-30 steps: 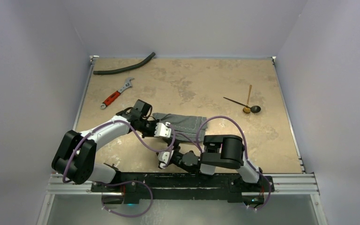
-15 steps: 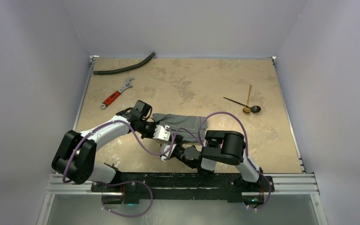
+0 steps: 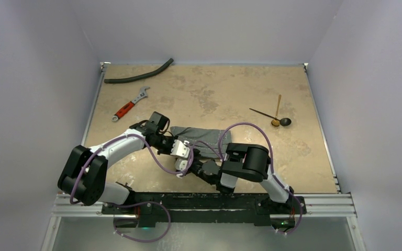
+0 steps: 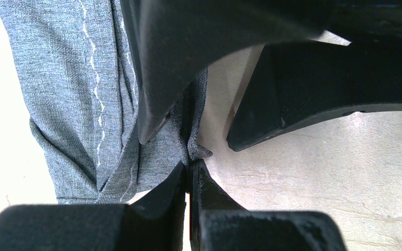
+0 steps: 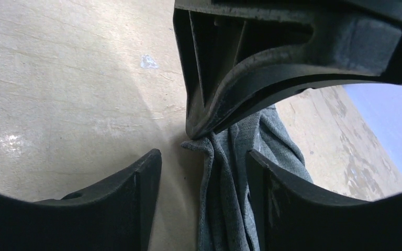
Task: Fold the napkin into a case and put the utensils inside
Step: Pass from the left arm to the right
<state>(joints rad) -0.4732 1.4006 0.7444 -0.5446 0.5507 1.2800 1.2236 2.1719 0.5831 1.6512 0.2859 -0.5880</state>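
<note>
Napkin [image 3: 201,135] lies folded into a fairly flat rectangle at mid-table, just ahead of both arms, one corner pinched.

Top view: the right gripper [image 3: 182,166] has moved up from nearer the arm bases and now sits right against the left gripper [image 3: 180,148] at the napkin's near-left end. The left arm hasn't moved. The napkin's right end hasn't moved. The black spoon [image 3: 285,122] and gold utensil [image 3: 278,107] are unmoved, close together at the far right of the table [image 3: 230,94], so no insertion yet.

Left wrist: left gripper [image 4: 190,172] is clenched on a thin corner of the napkin [image 4: 73,78], cloth pinched at the tips. The right gripper [image 4: 191,141] straddles that same corner from the side, one finger on each side.

Right wrist: right gripper [image 5: 201,157] has jaws apart but narrower than a moment ago. The napkin [image 5: 235,172] hangs between them, and the left gripper [image 5: 194,133] tip holds the corner just above. Nothing gripped on this side yet.

My read: it's a corner handover or a second grip for the fold. Folding is still early. Risk is the right jaws closing on the left fingertips instead of the cloth.
</note>
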